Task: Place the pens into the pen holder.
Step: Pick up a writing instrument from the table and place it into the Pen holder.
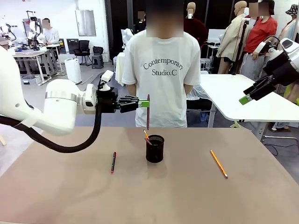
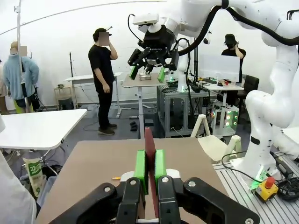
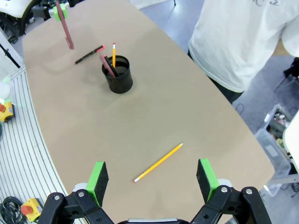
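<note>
Views: front cam has both arms plus a person [image 1: 161, 70] in a white T-shirt at the far side of the worktop [image 1: 70, 196]. R wrist cam looks down from above, so the mouth of the cup and what's in it show clearly. L wrist cam looks along the gripped pen, w/ the R arm's fingers far off and high up.
Count: 6 pens total: 1 gripped, 3 in cup, 2 flat on worktop. 1 cup.
L fingers [image 1: 143, 103]: closed tight on the held pen, green pads pressing it from both sides, clear in L wrist cam.
Held pen [image 1: 148, 112]: reddish-pink, thin, hanging upright in the air above and slightly left of the cup, tip not touching it.
R fingers [image 1: 245, 99]: spread wide, gripping nothing, raised well above the worktop's right end.
Cup [image 1: 154, 148]: small black mesh cylinder, upright, about mid-worktop.
In cup: cup pencil [image 3: 113, 51], orange-yellow, cup pen [image 3: 107, 65], reddish, and a black one, all leaning on the rim.
Black pen [image 1: 113, 162]: black w/ red ends, flat on worktop, left of cup, apart from it.
Loose pencil [image 1: 218, 164]: orange-yellow, flat, at a slant, well right of cup. In R wrist cam it lies btwn the spread pads.
</note>
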Controlling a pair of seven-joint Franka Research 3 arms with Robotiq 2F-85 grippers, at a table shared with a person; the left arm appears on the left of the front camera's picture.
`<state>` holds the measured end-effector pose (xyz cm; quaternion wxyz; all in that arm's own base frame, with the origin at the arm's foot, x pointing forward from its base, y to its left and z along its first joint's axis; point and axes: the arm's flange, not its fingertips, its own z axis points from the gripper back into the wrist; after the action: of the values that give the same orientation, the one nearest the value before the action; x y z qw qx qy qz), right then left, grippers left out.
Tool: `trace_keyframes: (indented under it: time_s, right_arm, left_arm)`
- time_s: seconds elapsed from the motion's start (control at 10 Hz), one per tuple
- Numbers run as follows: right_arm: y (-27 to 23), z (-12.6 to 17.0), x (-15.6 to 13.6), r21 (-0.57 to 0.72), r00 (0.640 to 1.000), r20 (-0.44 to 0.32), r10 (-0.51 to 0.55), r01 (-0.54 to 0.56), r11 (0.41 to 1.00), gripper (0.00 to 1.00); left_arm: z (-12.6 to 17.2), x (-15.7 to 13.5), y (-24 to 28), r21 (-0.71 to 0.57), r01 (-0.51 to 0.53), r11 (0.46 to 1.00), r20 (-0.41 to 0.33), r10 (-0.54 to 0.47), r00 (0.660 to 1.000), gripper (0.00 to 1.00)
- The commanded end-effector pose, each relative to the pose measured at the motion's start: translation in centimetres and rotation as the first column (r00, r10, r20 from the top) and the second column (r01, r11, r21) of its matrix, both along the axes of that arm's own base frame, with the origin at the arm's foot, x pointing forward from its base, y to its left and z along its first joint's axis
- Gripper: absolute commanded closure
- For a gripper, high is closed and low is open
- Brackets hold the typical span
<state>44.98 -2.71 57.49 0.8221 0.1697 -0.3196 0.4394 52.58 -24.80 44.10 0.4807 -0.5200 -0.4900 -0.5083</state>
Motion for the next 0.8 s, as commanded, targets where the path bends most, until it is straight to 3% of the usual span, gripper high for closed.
trace_keyframes:
  time_s: [0.0, 0.2, 0.7]
  right_arm:
    - [0.0, 0.2, 0.1, 0.022, 1.000, 0.004, 0.002, -0.002, 1.000, 0.00]
    - [0.0, 0.2, 0.1, 0.022, 1.000, 0.004, 0.002, -0.002, 1.000, 0.00]
    - [0.0, 0.2, 0.1, 0.022, 1.000, 0.004, 0.002, -0.002, 1.000, 0.00]
  left_arm:
    - [0.7, -0.2, 0.3, 0.004, -0.013, 1.000, 0.014, 0.013, 1.000, 1.00]
    - [0.2, 0.0, 0.1, 0.000, -0.003, 1.000, 0.004, 0.003, 1.000, 1.00]
    - [-5.5, 4.1, -1.7, -0.114, 0.061, 0.992, 0.134, -0.046, 0.990, 1.00]
